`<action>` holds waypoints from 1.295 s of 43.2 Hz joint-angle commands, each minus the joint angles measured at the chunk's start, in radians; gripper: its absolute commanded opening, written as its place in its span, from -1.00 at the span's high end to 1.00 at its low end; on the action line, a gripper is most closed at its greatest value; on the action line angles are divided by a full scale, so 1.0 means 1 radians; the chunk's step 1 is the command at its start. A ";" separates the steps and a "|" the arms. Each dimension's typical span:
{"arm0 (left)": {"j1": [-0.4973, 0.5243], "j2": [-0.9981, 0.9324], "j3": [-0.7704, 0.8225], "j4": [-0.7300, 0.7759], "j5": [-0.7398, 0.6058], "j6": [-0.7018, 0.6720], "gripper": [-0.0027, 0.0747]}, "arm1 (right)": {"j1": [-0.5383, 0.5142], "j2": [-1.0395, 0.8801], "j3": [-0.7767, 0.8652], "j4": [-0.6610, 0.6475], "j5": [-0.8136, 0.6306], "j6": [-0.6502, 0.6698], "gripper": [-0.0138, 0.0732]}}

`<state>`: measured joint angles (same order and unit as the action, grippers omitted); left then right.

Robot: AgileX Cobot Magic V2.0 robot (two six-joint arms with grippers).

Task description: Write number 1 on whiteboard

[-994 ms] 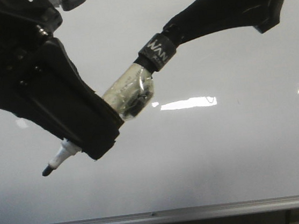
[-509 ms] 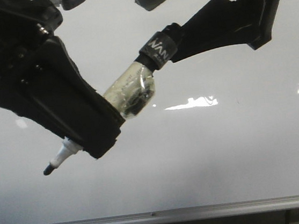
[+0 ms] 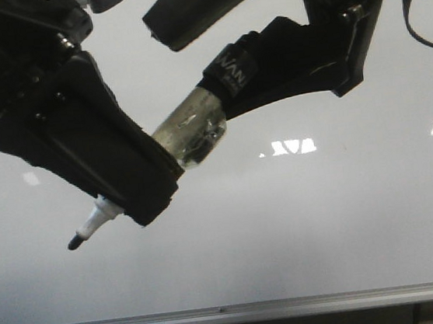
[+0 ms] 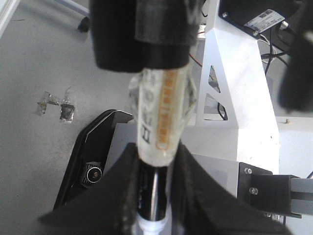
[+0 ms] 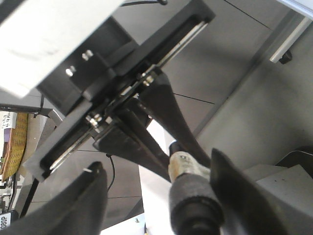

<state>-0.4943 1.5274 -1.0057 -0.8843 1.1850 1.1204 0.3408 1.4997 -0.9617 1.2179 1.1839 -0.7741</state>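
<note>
No number 1 on the whiteboard [image 3: 325,220] yet: I see no stroke anywhere on it, only bright reflections mid-right and the frame rail [image 3: 234,313] along the bottom edge.

Marker [image 3: 197,133] sits centre-left of the front view, long axis running diagonally: capped black end at upper right, bare tip [image 3: 77,241] at lower left. Tip pokes out below the left gripper [image 3: 138,190], cap is off the nib.

Left gripper is clenched on the marker barrel; left wrist view shows both fingers [image 4: 122,196] squeezing it from either side, with the clear labelled section running up out of them.

Right gripper [image 3: 249,72] comes in from upper right and reaches the black cap end. In the right wrist view its fingers [image 5: 93,196] are spread wide with the marker end between them and a wide gap on one side, so released, not gripping.

Key relation, as I read it: tip points down-left, away from both claws, and I can't tell from here whether it touches the board. The left arm carries the pen for now. Next move likely needs the right gripper closed on the marker, then the left one letting go. Risk: the right arm knocking the marker's back end.
</note>
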 commanded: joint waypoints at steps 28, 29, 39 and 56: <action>-0.008 -0.041 -0.030 -0.068 -0.031 -0.001 0.28 | -0.011 -0.046 -0.030 0.047 0.079 -0.030 0.84; -0.008 -0.041 -0.030 -0.068 -0.036 -0.001 0.18 | -0.016 -0.050 -0.030 0.043 0.065 -0.030 0.84; -0.008 -0.041 -0.036 -0.084 -0.087 -0.001 -0.46 | -0.148 -0.169 -0.027 -0.060 -0.114 -0.029 0.84; -0.008 -0.041 -0.153 -0.082 -0.082 -0.001 0.32 | -0.341 -0.582 0.162 -0.177 -0.594 -0.035 0.84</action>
<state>-0.4966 1.5228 -1.1150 -0.9058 1.0913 1.1225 0.0074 0.9961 -0.8107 1.0026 0.6969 -0.7912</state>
